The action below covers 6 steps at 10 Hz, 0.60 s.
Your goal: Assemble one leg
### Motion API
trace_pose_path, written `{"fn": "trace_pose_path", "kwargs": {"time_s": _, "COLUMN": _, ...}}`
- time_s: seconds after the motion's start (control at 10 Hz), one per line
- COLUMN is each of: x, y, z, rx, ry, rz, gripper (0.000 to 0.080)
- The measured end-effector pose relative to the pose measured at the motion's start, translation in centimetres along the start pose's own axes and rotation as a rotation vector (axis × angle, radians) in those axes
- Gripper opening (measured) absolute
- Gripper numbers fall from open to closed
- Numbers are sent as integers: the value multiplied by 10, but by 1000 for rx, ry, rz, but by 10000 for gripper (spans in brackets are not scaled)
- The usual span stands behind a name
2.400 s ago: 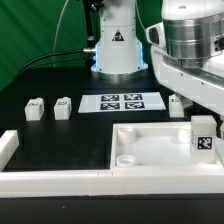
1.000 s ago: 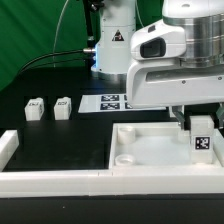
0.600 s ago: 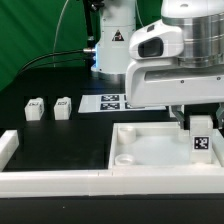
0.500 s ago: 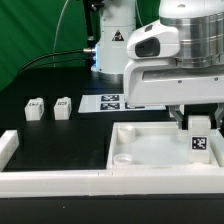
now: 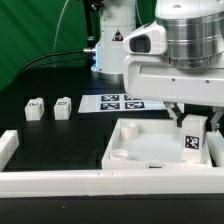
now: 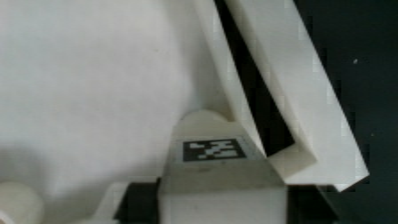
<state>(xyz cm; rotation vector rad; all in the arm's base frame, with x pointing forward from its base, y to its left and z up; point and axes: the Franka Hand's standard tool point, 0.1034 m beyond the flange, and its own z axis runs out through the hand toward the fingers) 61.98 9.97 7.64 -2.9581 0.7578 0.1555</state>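
My gripper is shut on a leg, a small white post with a black-and-white tag. It holds the leg upright at the right corner of the large white panel, which lies skewed on the black table. In the wrist view the leg sits between my dark fingers, down against the panel's floor beside its raised rim. Two more legs lie on the table at the exterior view's left.
The marker board lies behind the panel. A white rail runs along the front with a raised end at the exterior view's left. The arm's base stands at the back.
My gripper turned at the leg, then moved to the exterior view's left with it. The panel has shifted left and turned slightly. The two loose legs have not moved.
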Motion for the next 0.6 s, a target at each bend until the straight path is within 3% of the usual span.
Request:
{"fn": "trace_pose_path", "kwargs": {"time_s": 0.1, "x": 0, "y": 0, "z": 0, "rx": 0, "ry": 0, "rz": 0, "gripper": 468}}
{"fn": "trace_pose_path", "kwargs": {"time_s": 0.2, "x": 0, "y": 0, "z": 0, "rx": 0, "ry": 0, "rz": 0, "gripper": 585}}
{"fn": "trace_pose_path", "kwargs": {"time_s": 0.6, "x": 0, "y": 0, "z": 0, "rx": 0, "ry": 0, "rz": 0, "gripper": 648}}
